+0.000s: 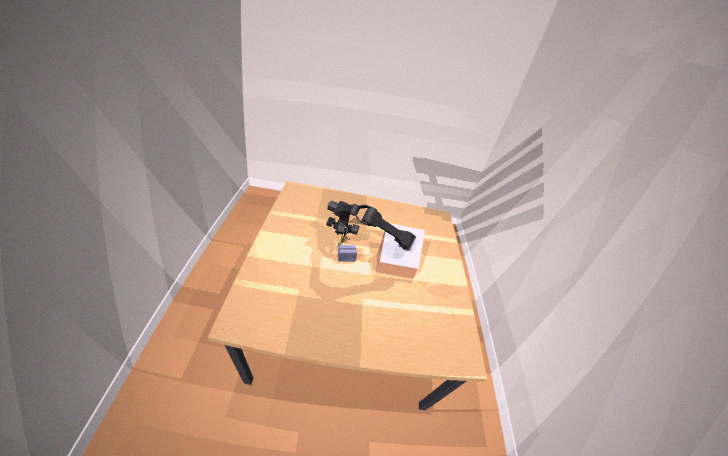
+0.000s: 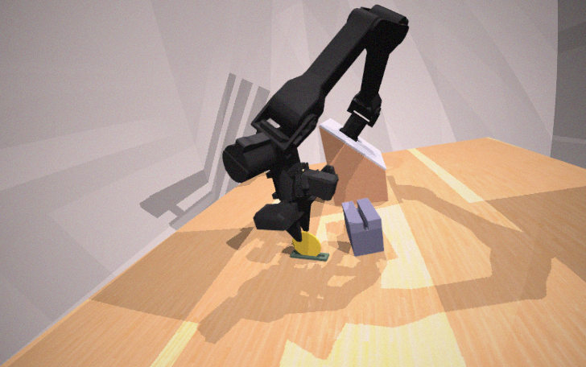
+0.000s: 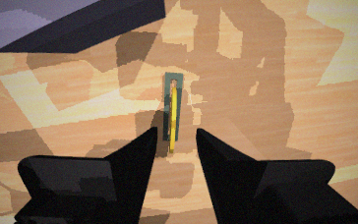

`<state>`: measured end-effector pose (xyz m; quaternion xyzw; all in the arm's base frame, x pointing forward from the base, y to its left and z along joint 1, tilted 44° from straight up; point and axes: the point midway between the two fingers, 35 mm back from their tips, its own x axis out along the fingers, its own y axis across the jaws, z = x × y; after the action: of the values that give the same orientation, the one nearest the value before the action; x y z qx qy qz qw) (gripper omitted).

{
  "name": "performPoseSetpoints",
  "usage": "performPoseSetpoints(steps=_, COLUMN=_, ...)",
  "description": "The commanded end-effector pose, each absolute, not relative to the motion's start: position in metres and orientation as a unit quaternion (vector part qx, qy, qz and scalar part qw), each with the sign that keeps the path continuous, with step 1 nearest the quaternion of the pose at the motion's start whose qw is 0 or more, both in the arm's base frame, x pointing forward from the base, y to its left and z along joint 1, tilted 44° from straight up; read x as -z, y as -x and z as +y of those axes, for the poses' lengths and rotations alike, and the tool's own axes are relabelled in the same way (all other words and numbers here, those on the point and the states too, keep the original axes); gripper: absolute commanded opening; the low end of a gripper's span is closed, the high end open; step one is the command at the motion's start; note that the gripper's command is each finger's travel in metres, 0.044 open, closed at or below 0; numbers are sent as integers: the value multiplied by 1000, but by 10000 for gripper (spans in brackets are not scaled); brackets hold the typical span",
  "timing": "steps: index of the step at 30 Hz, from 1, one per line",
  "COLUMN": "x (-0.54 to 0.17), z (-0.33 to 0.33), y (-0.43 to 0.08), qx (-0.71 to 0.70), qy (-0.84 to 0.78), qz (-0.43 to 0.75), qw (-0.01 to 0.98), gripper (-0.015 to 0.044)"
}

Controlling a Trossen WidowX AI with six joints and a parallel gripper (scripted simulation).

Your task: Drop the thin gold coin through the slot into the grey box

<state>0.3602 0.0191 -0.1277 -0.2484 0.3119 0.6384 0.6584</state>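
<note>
A pale wooden table [image 1: 343, 322] on dark legs stands in a narrow room with grey-white walls and an orange wood floor; bands of sunlight and blocky shadows cross the tabletop, and slatted shadows fall on the right-hand wall in the top view. The table's far edge sits close to the back wall.

The arm [image 2: 328, 77] rises from a white-topped base block [image 1: 401, 251] near the table's far right corner and bends down toward the far middle of the surface. Its gripper [image 2: 298, 235] points at the tabletop with the fingers partly apart, holding nothing — in the wrist view the two dark fingertips stand on either side of the coin's near edge with a visible gap on each side.

The gold coin [image 2: 307, 245] stands upright on its edge in the dark-green holder [image 2: 309, 256], seen edge-on as a thin yellow line from the wrist camera [image 3: 173, 115]. In the exterior view the fingertips reach down to the coin's upper edge.

The grey box [image 2: 363, 226] rests just beside the holder — apart from it — with its narrow slot [image 2: 362, 214] open in the lid, between the coin and the arm's base block.
</note>
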Motion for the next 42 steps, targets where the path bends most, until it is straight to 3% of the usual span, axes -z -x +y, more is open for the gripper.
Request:
performPoseSetpoints(steps=1, x=135, z=25, y=-358, qx=-640, qy=242, qz=315, qw=658, gripper=161)
performPoseSetpoints(steps=25, x=161, z=51, y=-355, qx=-641, qy=241, qz=313, qw=658, gripper=161)
performPoseSetpoints(steps=31, x=161, z=51, y=-355, qx=-641, qy=241, qz=313, qw=658, gripper=3)
performPoseSetpoints(steps=42, x=161, z=51, y=-355, qx=-641, qy=241, qz=313, qw=658, gripper=0)
